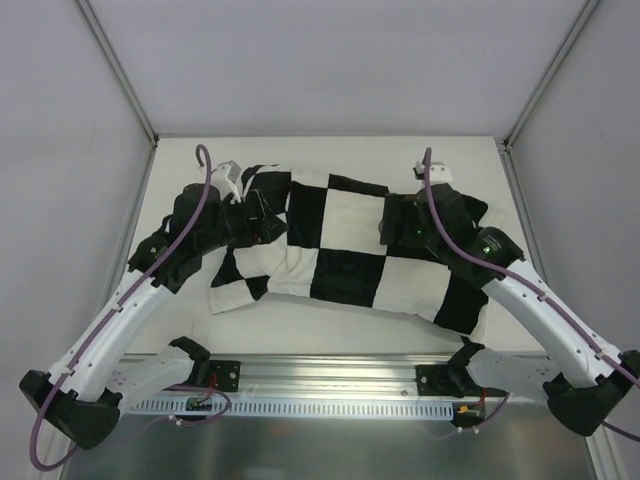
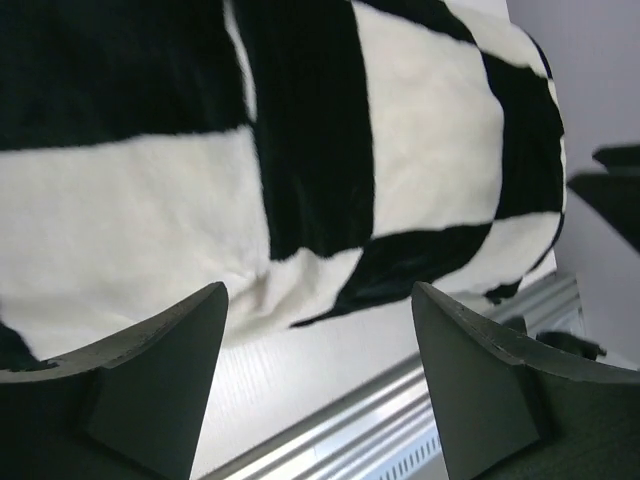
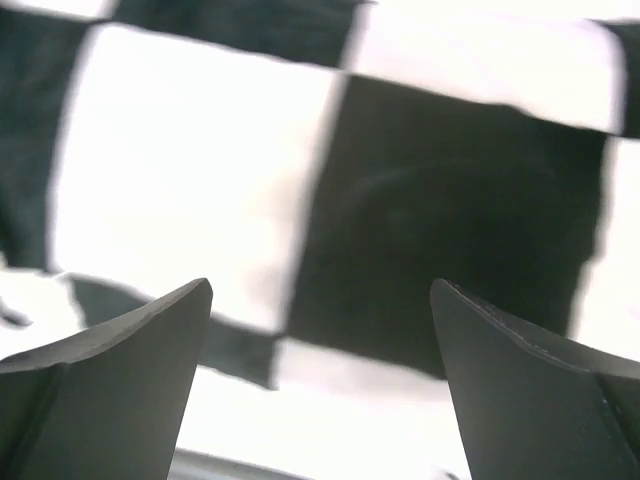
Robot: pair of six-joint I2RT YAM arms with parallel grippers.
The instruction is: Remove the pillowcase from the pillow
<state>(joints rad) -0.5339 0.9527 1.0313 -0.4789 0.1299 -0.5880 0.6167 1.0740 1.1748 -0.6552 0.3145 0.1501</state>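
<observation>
Your checkered pillowcase (image 1: 350, 245) lies on the table (image 1: 330, 335), its long axis running from the left tool (image 1: 262, 226) across to the right tool (image 1: 397, 230) and on beyond it, under that arm. It lies rather flat and rumpled, and the cover hides the pillow itself. Both arms mask the ends from above. The left tool is spread wide and empty, with the fabric just ahead of its fingertips. The right tool is also spread with nothing between its fingers. Its wrist view is blurred, so you cannot tell whether it touches the fabric.
</observation>
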